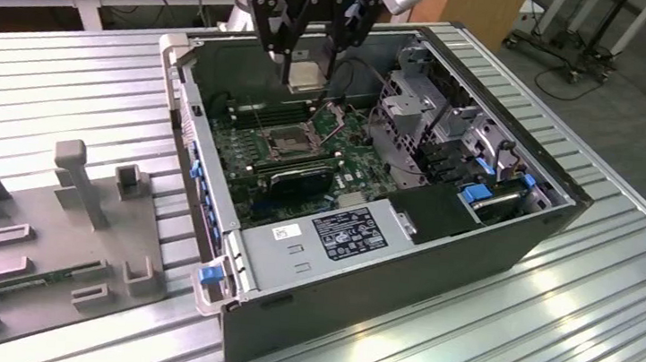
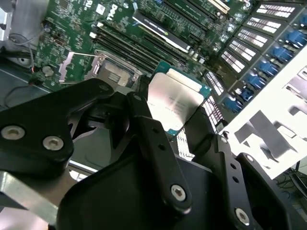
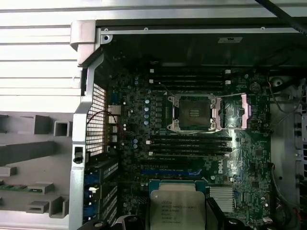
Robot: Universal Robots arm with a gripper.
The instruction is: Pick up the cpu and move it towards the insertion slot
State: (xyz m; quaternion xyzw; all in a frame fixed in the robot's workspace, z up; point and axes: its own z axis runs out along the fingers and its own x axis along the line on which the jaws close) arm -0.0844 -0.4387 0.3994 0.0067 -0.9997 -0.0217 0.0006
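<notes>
cpu: the cpu [image 1: 304,75] hangs in the air inside the open computer case [image 1: 290,259], clamped between the 2 fingers of the claw [image 1: 306,73], its pale metal face turned outward and its thin rim showing.
claw: closed on the cpu; in the second wrist view the black fingers [image 2: 148,129] press its 2 opposite edges, so the chip [image 2: 176,101] sits right at the fingertips, probably held by the edges to keep the flat faces free for seating.
cpu to claw: between the fingertips, touching both; in the first wrist view the chip [image 3: 176,207] juts out just past the claw [image 3: 163,223].
insertion slot: the square socket [image 1: 283,142] with its silver frame lies on the green motherboard [image 1: 299,174], its hinged cover [image 3: 233,112] swung open beside it, which leaves the dark centre bare to take a chip.
cpu to slot: in the exterior view the cpu is at about 12 o'clock from the slot, raised well clear of the board; in the first wrist view the slot [image 3: 193,113] lies at about 12 o'clock from the chip, memory slots [image 3: 189,144] between them.
tray: a grey plastic tray [image 1: 52,243] rests on the ribbed metal table [image 1: 595,336], at about 9 o'clock from the case, well apart from the claw.
</notes>
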